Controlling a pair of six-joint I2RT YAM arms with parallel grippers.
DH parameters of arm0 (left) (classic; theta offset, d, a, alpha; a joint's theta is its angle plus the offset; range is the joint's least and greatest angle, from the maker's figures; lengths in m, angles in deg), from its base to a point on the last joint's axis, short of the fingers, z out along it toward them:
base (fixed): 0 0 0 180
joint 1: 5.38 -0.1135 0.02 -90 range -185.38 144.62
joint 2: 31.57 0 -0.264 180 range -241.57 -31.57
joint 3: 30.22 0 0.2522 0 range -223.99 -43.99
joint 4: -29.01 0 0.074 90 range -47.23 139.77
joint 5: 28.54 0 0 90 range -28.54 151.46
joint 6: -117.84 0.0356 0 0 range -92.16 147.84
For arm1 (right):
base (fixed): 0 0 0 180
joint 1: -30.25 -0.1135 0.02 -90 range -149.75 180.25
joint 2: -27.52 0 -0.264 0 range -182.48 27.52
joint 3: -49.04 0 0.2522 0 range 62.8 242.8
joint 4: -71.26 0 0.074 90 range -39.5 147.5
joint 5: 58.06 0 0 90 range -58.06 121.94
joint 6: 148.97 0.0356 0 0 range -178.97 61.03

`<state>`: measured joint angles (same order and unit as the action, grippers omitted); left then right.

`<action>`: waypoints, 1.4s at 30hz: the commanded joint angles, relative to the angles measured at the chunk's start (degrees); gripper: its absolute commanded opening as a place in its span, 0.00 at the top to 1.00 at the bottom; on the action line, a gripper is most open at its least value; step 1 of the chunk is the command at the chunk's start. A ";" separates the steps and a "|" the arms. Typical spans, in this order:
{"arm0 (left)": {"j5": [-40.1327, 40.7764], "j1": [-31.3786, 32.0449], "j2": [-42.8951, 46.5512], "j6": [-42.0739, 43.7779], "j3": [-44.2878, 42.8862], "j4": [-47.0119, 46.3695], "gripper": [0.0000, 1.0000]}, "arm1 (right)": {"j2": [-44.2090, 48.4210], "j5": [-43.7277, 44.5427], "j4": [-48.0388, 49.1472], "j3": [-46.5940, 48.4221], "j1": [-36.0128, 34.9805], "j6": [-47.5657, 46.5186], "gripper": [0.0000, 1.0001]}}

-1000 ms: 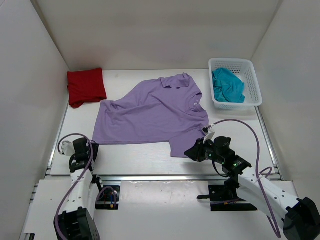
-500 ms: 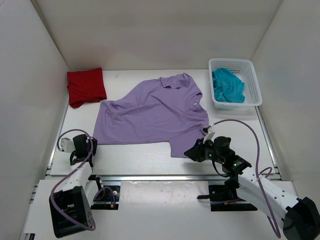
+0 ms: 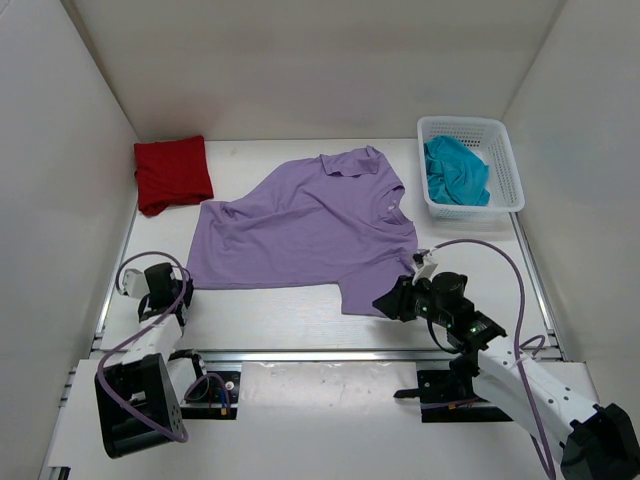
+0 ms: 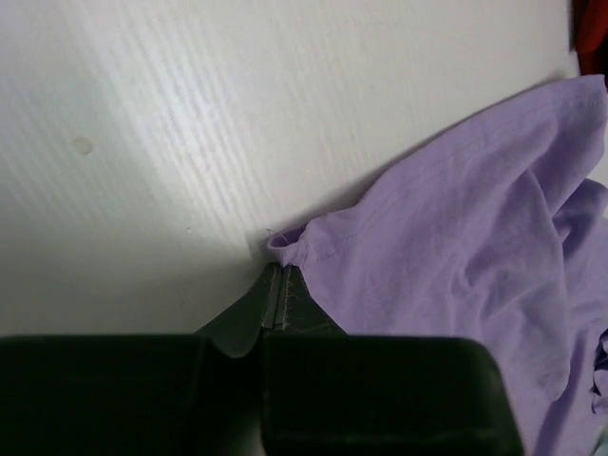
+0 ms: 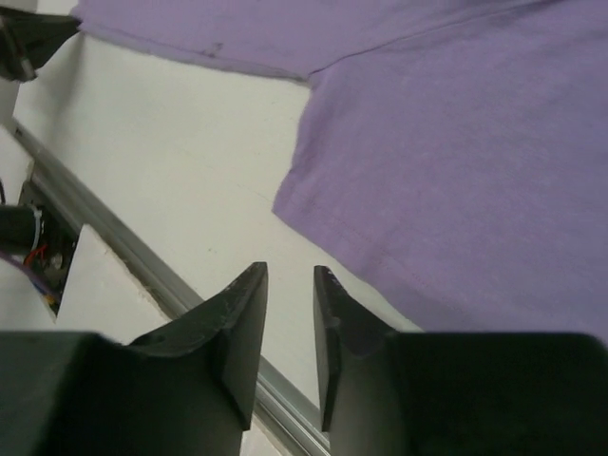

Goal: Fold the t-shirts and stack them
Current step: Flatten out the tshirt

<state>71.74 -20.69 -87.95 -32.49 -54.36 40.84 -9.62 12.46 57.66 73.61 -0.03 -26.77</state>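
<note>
The lavender t-shirt (image 3: 300,225) lies spread flat mid-table. My left gripper (image 3: 180,291) sits at its near left corner; in the left wrist view its fingertips (image 4: 275,271) are pressed together with the curled hem of the lavender t-shirt (image 4: 456,266) pinched at their tips. My right gripper (image 3: 386,303) hovers by the shirt's near right edge, its jaws slightly apart (image 5: 290,277) with nothing between them; the lavender t-shirt (image 5: 456,123) lies just beyond and to the left. The deep red t-shirt (image 3: 172,172) rests folded at the back left. The teal t-shirt (image 3: 456,170) is crumpled in the basket.
A white mesh basket (image 3: 470,127) stands at the back right. A metal rail (image 3: 320,353) runs along the table's near edge, close under my right fingers (image 5: 171,296). White walls enclose the table on three sides.
My left gripper has closed from open onto the shirt's corner after swinging a little toward it. My right gripper's jaws have parted slightly and shifted a bit right.
</note>
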 commanded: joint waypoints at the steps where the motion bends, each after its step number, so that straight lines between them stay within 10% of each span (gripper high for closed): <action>1: 0.44 -0.24 -0.66 5.65 -4.91 0.62 1.00 | 2.42 3.91 -4.10 -0.17 2.50 0.23 0.74; 13: -3.26 5.37 -4.17 17.62 -18.01 -2.54 1.00 | -1.43 22.96 -23.17 7.54 3.13 4.17 0.61; 26: -6.59 13.72 3.72 15.78 -9.41 -11.77 1.00 | -11.19 31.61 -38.12 15.65 0.14 9.53 0.62; 42: -9.84 16.11 5.75 15.33 -6.51 -13.89 1.00 | -14.09 15.28 -27.42 6.95 7.95 8.58 0.80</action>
<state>63.57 -4.19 -82.75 -17.19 -61.39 28.95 -23.61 32.04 28.07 83.73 6.29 -17.68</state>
